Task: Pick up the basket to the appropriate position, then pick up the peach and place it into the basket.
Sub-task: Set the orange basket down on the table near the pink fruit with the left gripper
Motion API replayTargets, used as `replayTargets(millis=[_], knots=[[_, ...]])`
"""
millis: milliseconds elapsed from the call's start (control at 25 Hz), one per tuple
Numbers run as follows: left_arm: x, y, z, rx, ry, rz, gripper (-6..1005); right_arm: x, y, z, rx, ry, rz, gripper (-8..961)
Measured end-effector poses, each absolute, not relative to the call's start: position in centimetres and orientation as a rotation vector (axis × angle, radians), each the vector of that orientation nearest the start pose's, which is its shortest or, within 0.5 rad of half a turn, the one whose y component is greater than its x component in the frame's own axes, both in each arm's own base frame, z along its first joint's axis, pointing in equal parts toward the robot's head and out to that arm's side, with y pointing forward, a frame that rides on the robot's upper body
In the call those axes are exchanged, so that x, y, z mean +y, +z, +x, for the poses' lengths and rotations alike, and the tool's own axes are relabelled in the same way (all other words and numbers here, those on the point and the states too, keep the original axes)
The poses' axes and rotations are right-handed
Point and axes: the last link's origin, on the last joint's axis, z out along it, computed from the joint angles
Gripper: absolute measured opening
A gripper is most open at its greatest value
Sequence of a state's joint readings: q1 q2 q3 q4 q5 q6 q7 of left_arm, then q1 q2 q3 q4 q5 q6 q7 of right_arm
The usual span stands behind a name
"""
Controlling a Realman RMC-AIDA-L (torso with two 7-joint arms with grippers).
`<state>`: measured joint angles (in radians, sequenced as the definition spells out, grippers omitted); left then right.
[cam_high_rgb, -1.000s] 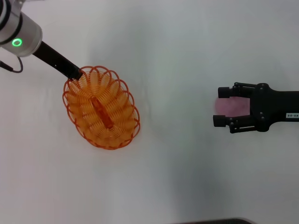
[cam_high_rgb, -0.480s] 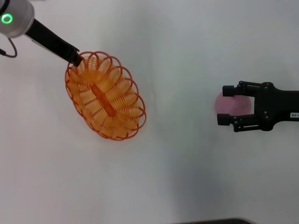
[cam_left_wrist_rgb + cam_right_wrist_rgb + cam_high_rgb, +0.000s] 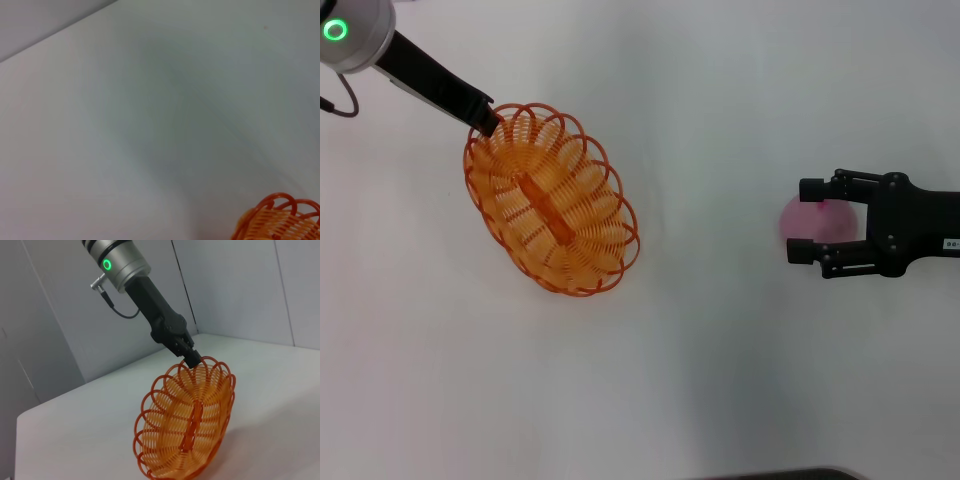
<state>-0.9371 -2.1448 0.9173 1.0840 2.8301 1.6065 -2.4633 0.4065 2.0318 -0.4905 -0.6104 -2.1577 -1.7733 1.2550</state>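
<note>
The left gripper (image 3: 488, 122) is clenched on the rim of the basket (image 3: 552, 212), tilted at ten o'clock; the right gripper (image 3: 808, 219), spread wide, hovers above the peach (image 3: 804, 221) at three o'clock

Scalloped rim of an orange looped-wire plastic basket (image 3: 280, 220) at one corner, plain white table surface (image 3: 150, 125) beyond, grey wall (image 3: 40, 20) behind

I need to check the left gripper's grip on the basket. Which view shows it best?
The right wrist view: the left gripper pinches the tilted basket by its rim. The head view shows the same from above; the left wrist view catches only a rim edge.
</note>
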Motion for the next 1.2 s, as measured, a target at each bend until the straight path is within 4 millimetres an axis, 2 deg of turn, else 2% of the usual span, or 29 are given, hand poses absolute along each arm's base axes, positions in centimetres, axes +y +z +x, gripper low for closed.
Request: replayTargets(millis=[320, 560, 720, 1200], knots=[[40.8, 1.5, -15.0, -1.125, 0.377, -2.511, 33, 26.8, 2.6, 31.4, 0.69, 0.78, -2.695, 941], [40.8, 1.3, -14.9, -1.28, 0.302, -2.443, 33, 27.1, 3.0, 31.7, 0.717, 0.81, -2.617, 941], [41.0, 1.6, -15.1, -1.417, 0.177, -2.376, 33, 27.2, 3.1, 31.8, 0.71, 0.818, -2.578, 941], [40.8, 1.5, -19.2, -1.777, -0.084, -2.047, 34, 28.1, 4.4, 31.2, 0.579, 0.907, -2.46, 941]])
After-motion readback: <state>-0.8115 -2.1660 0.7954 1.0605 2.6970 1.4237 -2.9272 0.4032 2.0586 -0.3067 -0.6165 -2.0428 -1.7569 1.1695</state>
